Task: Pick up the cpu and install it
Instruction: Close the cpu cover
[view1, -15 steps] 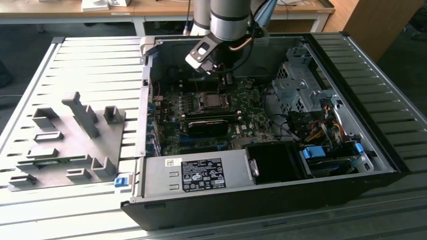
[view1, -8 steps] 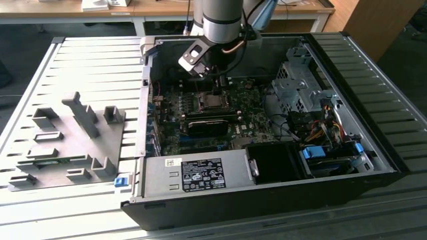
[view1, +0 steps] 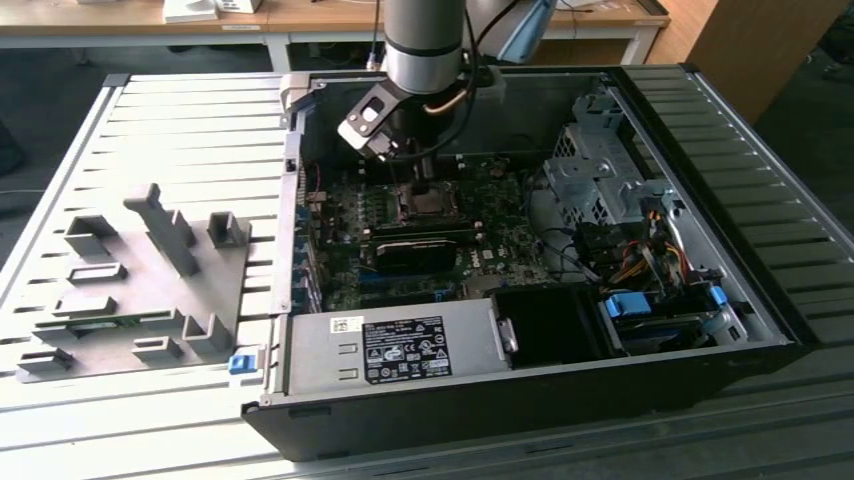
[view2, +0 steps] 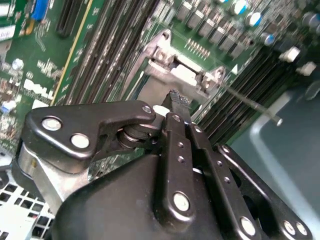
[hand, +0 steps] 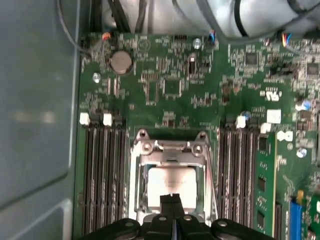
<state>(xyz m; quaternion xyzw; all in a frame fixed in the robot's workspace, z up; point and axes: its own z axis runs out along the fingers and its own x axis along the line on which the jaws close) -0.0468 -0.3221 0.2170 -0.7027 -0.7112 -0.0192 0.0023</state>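
Cpu (hand: 169, 181) looked picked and placed already: nearest, the tool (hand: 171, 197), fingers pressed together on nothing, hovered just over it; it lay flat inside the socket (hand: 136, 170) on the motherboard (hand: 170, 90). Whether the socket's frame was latched could not be told.

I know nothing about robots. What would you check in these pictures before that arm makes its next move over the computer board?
1. The cpu lies inside the socket frame: ok.
2. The cpu sits fully flat and turned the right way: cannot tell.
3. The jaws are shut together just over the cpu: ok.
4. The jaws are touching the cpu: cannot tell.
5. The socket lever is latched down: cannot tell.
6. The cables are away from the socket frame: ok.
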